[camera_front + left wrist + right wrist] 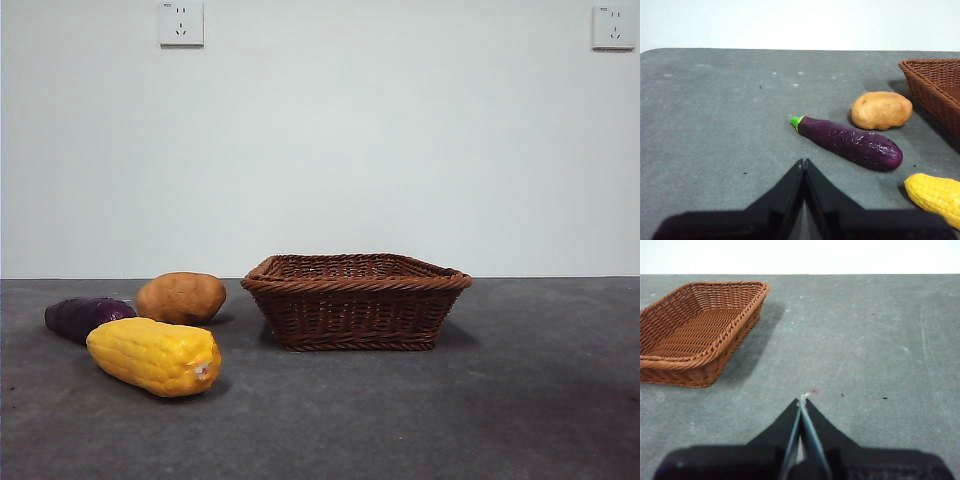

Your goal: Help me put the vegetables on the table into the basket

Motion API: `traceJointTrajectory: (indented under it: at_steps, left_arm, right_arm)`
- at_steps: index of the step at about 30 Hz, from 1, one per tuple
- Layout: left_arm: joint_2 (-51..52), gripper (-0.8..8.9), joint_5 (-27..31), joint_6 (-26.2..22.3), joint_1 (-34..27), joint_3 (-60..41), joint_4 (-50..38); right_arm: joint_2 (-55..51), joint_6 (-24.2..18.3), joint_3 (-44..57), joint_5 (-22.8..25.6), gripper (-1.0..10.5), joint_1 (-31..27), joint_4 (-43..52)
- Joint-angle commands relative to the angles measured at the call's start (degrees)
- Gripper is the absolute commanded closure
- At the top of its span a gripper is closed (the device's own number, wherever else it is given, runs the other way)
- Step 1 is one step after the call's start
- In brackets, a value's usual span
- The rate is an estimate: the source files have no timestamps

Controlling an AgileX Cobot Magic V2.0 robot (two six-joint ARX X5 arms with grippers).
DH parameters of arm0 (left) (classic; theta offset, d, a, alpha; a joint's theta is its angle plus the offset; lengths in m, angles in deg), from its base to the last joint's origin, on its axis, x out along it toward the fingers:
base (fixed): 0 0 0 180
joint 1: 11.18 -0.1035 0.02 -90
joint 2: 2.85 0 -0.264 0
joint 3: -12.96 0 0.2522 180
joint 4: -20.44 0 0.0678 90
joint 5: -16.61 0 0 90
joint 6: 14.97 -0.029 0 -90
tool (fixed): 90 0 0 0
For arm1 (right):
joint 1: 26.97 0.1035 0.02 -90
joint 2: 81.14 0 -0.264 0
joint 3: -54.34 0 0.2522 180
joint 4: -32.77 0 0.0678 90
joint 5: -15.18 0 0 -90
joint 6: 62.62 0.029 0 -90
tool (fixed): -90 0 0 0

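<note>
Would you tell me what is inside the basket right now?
The basket shows only bare woven floor in the right wrist view; no vegetable lies in it. Its nearest inner corner is hidden behind the rim.

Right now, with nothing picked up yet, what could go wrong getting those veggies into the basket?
The corn, potato and purple vegetable lie close together, so grabbing one may nudge its neighbours. All three are rounded and could roll or slip from a pinch. The basket looks shallow with flared sides, so a drop near its rim might bounce out. Both the left end effector and the right end effector are shut, away from the vegetables.
</note>
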Motion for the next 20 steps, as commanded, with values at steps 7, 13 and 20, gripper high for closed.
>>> traceJointTrajectory:
  at_steps: [7,13,20]
  left_arm:
    - [0.0,8.17,-0.31,2.14,-0.11,-0.63,-0.44]
    - [0.0,8.2,-2.56,8.02,-0.11,0.24,-0.17]
    - [-1.03,8.2,-8.15,15.19,-0.11,3.76,0.02]
  right_arm:
    - [-0.04,5.62,0.55,-1.51,9.5,0.02,0.48]
    - [-0.04,12.02,-0.26,-1.46,9.6,0.02,6.1]
    - [2.21,14.14,-7.8,-1.66,9.6,0.02,5.35]
